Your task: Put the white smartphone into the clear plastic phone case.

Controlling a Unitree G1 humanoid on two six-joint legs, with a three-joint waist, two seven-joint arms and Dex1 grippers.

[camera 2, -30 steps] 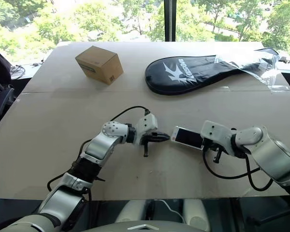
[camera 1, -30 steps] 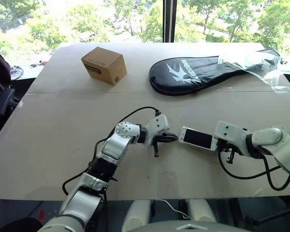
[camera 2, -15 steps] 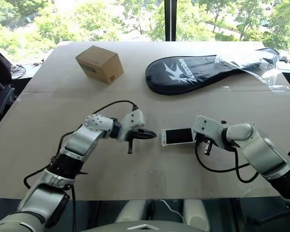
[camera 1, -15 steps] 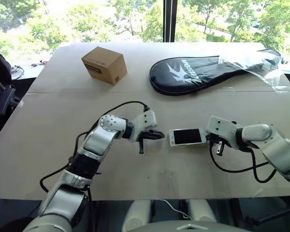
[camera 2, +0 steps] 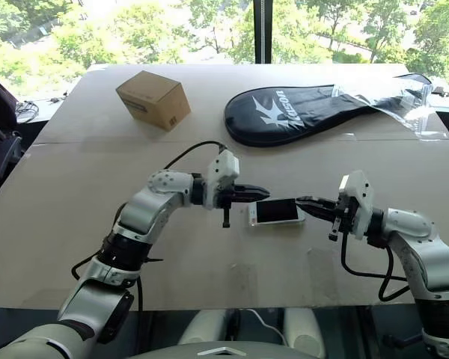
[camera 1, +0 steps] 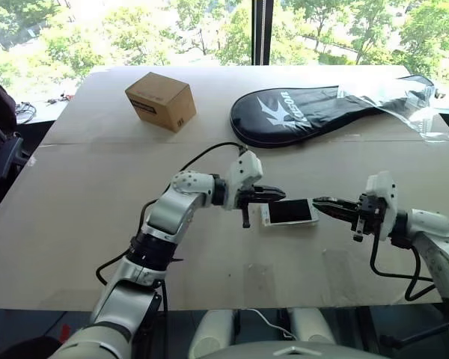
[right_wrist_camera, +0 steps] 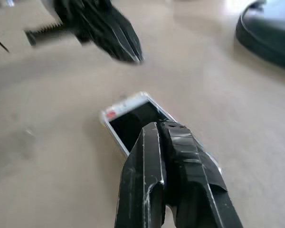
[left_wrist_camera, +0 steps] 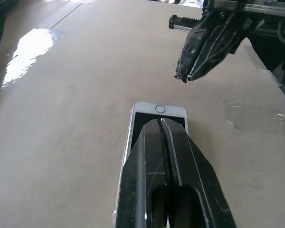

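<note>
phone: the white smartphone with the black screen lies flat, face up, mid-bench towards the near edge, not lifted.
left gripper: black fingers pinched together on nothing, tip over the phone's left end, raised clear of it, not touching it.
right gripper: also closed and empty, pointing at the phone's right end, so the two bracket it, I'd guess to square it up.
case: can't pick out the clear plastic phone case for sure; there's a crinkled clear plastic wrapper at the far right corner.
other stuff: brown cardboard box and black racket cover along the far edge, out of the way.
</note>
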